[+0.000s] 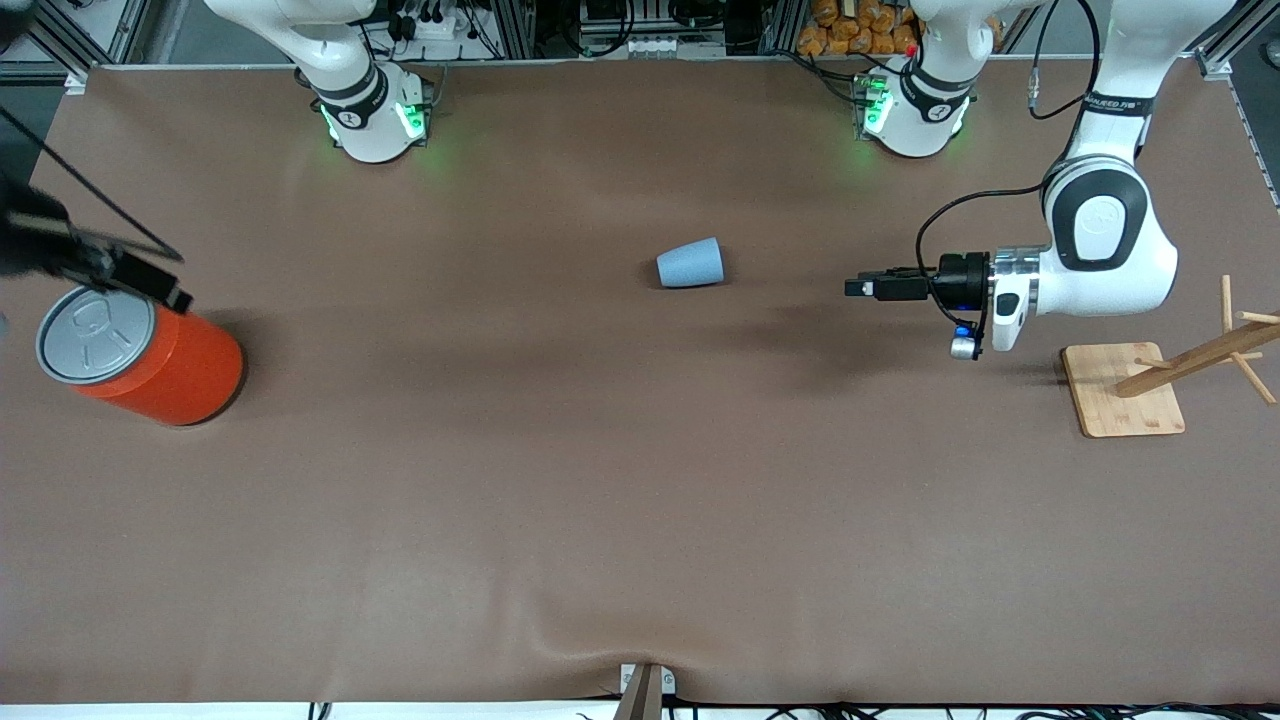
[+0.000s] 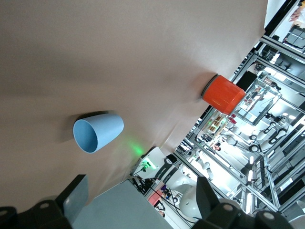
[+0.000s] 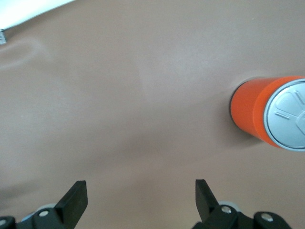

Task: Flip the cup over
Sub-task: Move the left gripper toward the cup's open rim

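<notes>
Lying on its side near the middle of the worktop (image 1: 560, 520), the cup (image 1: 690, 263) points its open mouth toward the left arm's end of the worktop; the left wrist view looks straight into the darker blue inside. From the cup, the left gripper (image 1: 858, 287) sits at about 3 o'clock in the front view, well apart, turned sideways and high over bare worktop.

Risks, as judged: the cup is light and tapered, so a nudge on its wall would likely roll it in an arc rather than a line, away from the jaws. A pinch set too near the rim may squirt it out. Coming in too low would drag the fingers (image 2: 76, 195) on the brown cover.

Left jaws: spread wide, holding nothing, touching nothing; the cup shows ahead of them in the left wrist view.

Orange can (image 1: 150, 355) stands at 9 o'clock from the cup, well apart. Right gripper (image 3: 140, 198) moves high over the worktop beside that can, jaws open and empty. Wooden rack (image 1: 1170, 370) lies at 4 o'clock, past the left gripper.
</notes>
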`<state>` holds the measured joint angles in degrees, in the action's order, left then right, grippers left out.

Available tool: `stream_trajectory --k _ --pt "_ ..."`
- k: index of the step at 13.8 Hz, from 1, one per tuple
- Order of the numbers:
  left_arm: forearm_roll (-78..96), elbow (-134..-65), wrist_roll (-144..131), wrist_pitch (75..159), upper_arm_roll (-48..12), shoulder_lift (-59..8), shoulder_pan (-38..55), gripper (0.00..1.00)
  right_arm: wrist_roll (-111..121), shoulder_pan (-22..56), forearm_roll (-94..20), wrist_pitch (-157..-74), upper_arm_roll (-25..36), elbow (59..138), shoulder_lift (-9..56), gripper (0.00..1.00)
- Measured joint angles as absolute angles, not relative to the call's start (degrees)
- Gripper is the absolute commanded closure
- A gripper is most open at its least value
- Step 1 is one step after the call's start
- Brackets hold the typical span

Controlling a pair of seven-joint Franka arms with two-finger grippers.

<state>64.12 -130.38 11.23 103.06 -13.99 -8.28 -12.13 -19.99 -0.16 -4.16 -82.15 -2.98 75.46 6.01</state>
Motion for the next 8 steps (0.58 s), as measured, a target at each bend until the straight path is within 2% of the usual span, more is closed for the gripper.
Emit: stream_trajectory --k 2,6,8 --pt "64.86 -131.65 14.36 103.81 -13.99 -8.53 -12.14 0.0 -20.0 -0.17 -3.17 -82.56 -2.96 78.81 2.54 0.0" --pt "68.45 -133.82 21.42 104.79 -13.99 -10.93 -12.14 0.0 -18.28 -0.15 -2.51 -90.19 -3.1 88.31 -1.35 0.0" --pt "69.95 -134.65 23.66 105.68 -14.02 -11.93 -12.07 0.0 -16.13 -0.23 -2.13 -91.26 -2.92 89.25 -1.81 0.0"
